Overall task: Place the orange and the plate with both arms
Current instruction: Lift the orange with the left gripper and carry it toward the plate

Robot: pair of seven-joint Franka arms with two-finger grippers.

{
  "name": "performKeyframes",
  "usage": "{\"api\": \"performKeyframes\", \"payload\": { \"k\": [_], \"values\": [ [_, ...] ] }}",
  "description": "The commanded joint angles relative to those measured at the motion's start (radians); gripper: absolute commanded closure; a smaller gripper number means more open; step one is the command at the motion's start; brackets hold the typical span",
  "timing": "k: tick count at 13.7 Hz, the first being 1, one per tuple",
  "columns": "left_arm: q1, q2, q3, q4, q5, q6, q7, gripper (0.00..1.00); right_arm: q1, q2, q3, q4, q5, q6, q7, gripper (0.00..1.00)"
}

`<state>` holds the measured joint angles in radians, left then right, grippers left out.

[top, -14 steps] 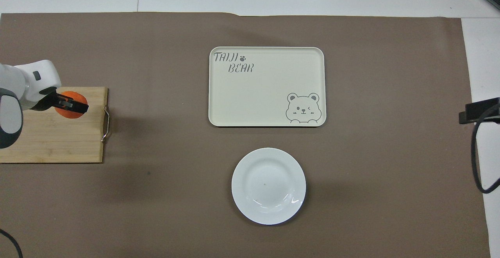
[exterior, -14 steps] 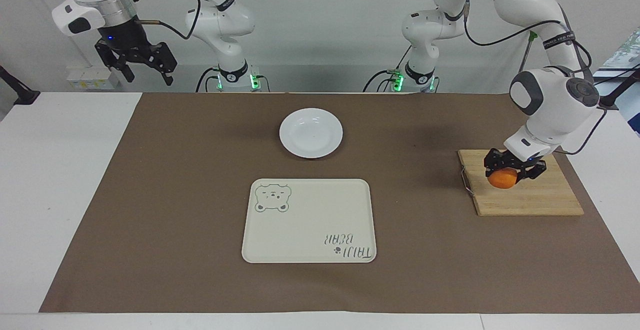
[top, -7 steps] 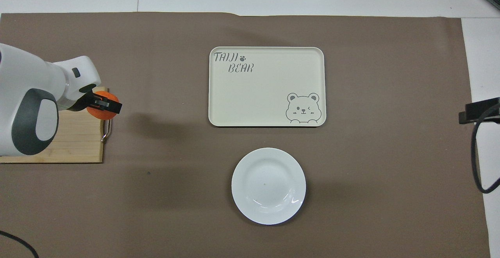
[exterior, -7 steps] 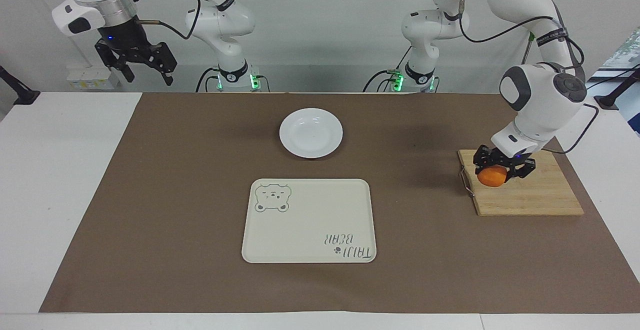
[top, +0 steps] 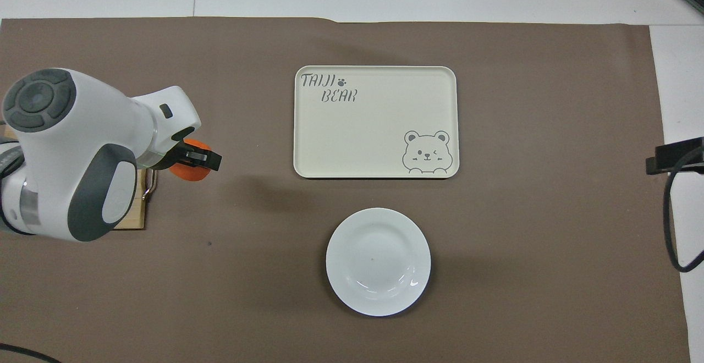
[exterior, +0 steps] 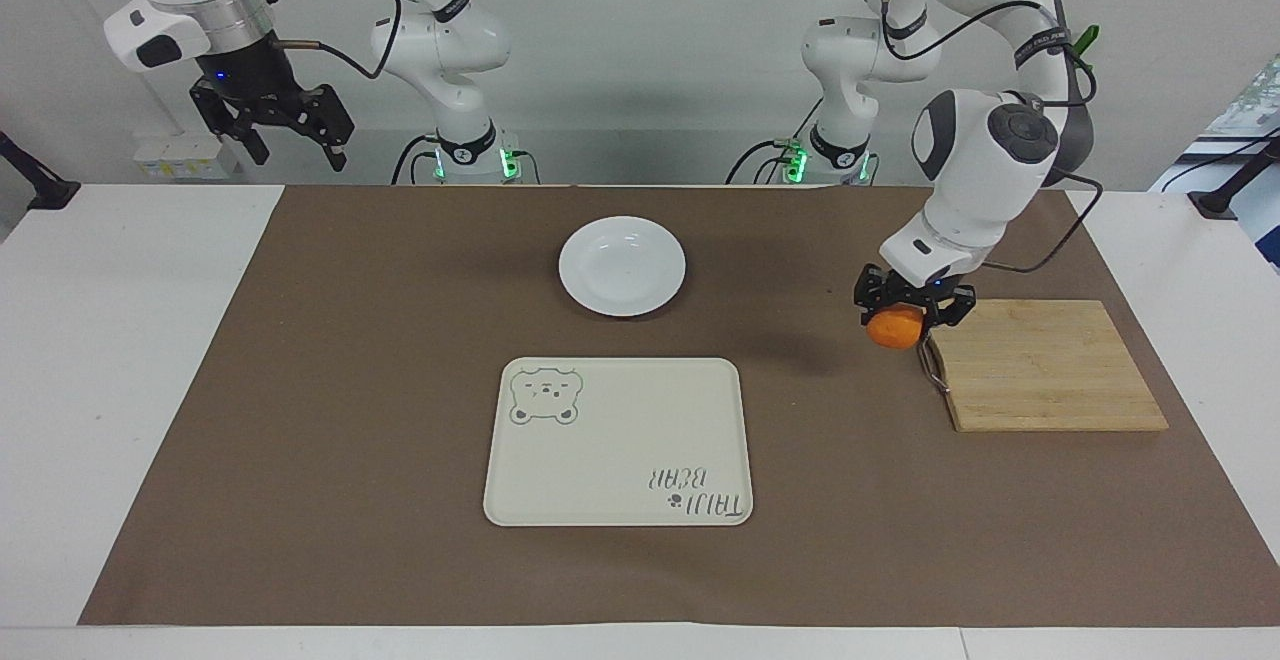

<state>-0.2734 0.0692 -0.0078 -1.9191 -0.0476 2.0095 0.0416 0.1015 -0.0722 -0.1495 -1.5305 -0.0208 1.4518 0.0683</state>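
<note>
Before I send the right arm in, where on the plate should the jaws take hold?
Take the plate by its raised rim, one jaw inside and one outside, coming down from above at the edge toward the right arm's end of the table. It lies flat and shallow on the brown mat, so only the rim offers a hold. The right gripper waits open, up off the table.

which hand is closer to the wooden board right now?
Left. The left hand, shut on the orange, hangs just off the wooden board by its handle edge. The right hand waits raised at the right arm's end, open.
</note>
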Motion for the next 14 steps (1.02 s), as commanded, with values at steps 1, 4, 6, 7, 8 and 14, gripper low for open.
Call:
{"api": "performKeyframes", "payload": {
  "k": [1, 4, 6, 7, 8, 14],
  "values": [
    [-0.062, -0.028, 0.019, -0.017, -0.012, -0.012, -0.069, 1.00, -0.009, -0.021, 0.004, -0.022, 0.015, -0.004, -0.010, 0.00],
    [-0.105, -0.040, 0.019, -0.017, -0.047, -0.012, -0.121, 1.00, -0.009, -0.021, 0.004, -0.022, 0.016, -0.002, -0.010, 0.00],
    [-0.133, -0.040, 0.017, -0.017, -0.052, -0.012, -0.164, 1.00, -0.009, -0.021, 0.004, -0.023, 0.016, -0.004, -0.010, 0.00],
    [-0.145, -0.040, 0.017, -0.017, -0.055, -0.009, -0.176, 1.00, -0.009, -0.021, 0.004, -0.022, 0.016, -0.004, -0.010, 0.00],
    [-0.153, -0.040, 0.017, -0.017, -0.055, -0.009, -0.186, 1.00, -0.009, -0.021, 0.004, -0.022, 0.016, -0.004, -0.010, 0.00],
    [-0.216, -0.051, 0.016, -0.021, -0.130, -0.008, -0.195, 1.00, -0.009, -0.021, 0.004, -0.022, 0.016, -0.002, -0.010, 0.00]
  ]
}}
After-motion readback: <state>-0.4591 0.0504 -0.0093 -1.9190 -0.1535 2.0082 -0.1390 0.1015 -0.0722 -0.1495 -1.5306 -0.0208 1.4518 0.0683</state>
